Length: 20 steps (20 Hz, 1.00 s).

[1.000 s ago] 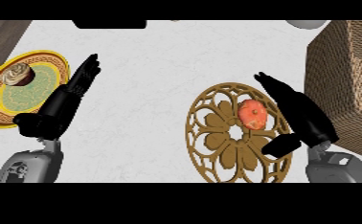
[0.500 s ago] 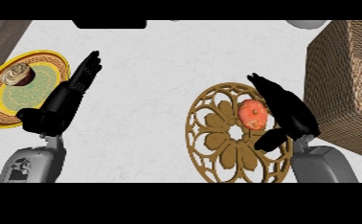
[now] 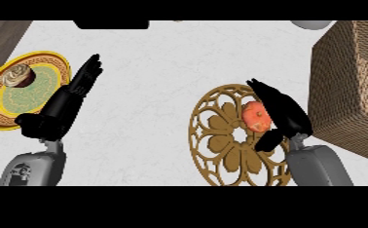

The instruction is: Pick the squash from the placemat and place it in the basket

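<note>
An orange-red squash lies on the right part of a round brown openwork placemat. My right hand hovers over the placemat's right side, just right of the squash; its fingers stretch forward and its thumb points down-left below the squash, without closing on it. The hand covers the squash's right edge. A woven brown basket stands at the right edge, beyond the hand. My left hand rests open at the left, fingers pointing up and away.
A yellow-rimmed plate with a green centre carries a brown and cream pastry at the far left, beside my left hand. A dark object sits at the top edge and a pale round thing at the top right.
My right hand has shifted left and forward, closing in on the squash. My left hand has barely moved.
</note>
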Motion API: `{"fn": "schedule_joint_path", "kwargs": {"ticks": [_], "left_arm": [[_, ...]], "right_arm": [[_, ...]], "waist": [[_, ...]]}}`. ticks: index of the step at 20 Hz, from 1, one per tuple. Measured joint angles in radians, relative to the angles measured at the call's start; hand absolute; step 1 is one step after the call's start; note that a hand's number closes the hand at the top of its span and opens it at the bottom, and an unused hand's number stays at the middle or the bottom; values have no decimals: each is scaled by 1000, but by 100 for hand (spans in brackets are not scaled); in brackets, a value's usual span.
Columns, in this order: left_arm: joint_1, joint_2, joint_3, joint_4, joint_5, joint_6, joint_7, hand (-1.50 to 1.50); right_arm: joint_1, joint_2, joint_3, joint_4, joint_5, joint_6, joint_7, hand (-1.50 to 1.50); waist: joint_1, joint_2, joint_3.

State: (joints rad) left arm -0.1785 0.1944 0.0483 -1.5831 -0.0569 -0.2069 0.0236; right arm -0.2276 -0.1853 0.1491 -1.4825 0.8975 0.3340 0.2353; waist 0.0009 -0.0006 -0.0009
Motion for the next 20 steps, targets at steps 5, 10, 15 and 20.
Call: {"fn": "schedule_joint_path", "kwargs": {"ticks": [5, 10, 15, 20], "left_arm": [[-4, -22, -12, -1, -23, 12, 5, 0], [10, -5, 13, 1, -2, -19, -11, 0], [3, -12, 13, 6, -10, -15, -12, 0], [11, -8, 21, -4, -7, -23, -12, 0]], "right_arm": [[-35, 0, -5, 81, 5, 16, -49, 150], [-24, -2, 22, 75, 36, 21, -73, 150], [-24, -21, 54, 77, 84, 3, -122, 150], [17, -39, 88, 35, 143, -45, -155, 150]], "waist": [[0, -4, -5], [0, -12, -12], [0, -15, -16], [-3, -16, -16]]}}
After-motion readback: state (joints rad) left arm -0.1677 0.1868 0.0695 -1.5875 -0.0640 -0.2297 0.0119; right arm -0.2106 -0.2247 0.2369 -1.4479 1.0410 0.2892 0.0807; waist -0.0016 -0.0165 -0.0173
